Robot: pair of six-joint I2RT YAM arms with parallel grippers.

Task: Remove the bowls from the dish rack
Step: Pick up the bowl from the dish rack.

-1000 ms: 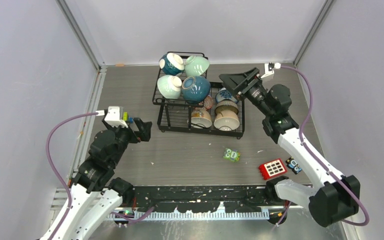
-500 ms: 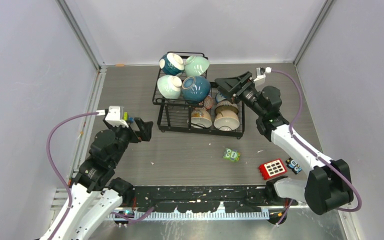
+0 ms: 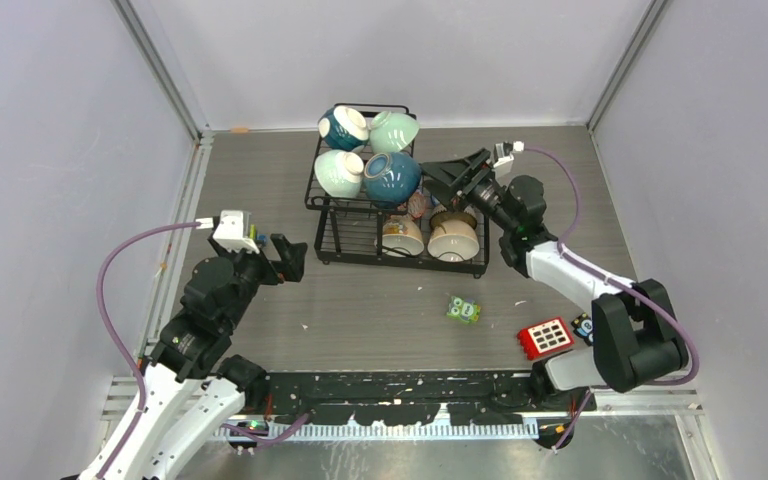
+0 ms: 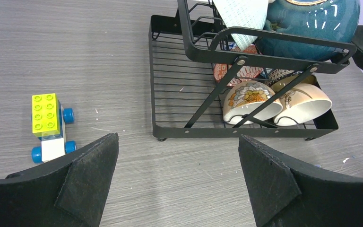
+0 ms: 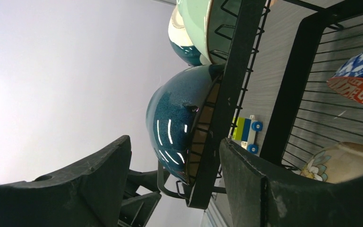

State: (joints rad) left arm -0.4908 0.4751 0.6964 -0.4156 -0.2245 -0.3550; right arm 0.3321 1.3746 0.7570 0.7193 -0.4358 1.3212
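A: The teal bowl (image 3: 392,177) is found in the rack (image 3: 400,263), up in the raised basket (image 3: 310,186) at its near right corner. It is tipped foot-up, with its mouth turned down onto the wires.

B: And which way is it set from the tool?

A: It lies just left of the right gripper (image 3: 441,183), which is pointed at it from the right side of the rack. In the right wrist view the bowl's dome is framed between the two fingers (image 5: 99,175), and the basket's corner wire is framed there with it.

B: Are the jaws closed on it?

A: No, they are held apart and nothing is clamped. Whether the bowl is touched cannot be told.

B: What about the other arm?

A: The left gripper (image 3: 288,258) is parked off the rack's left side with its jaws wide and empty, well apart from every bowl. The right arm is plainly the nearer.

B: So what is asked of the coming move?

A: Probably that the fingers be closed across the bowl's wall alone. The wire is so close beside it that it could be pinched along with the bowl.
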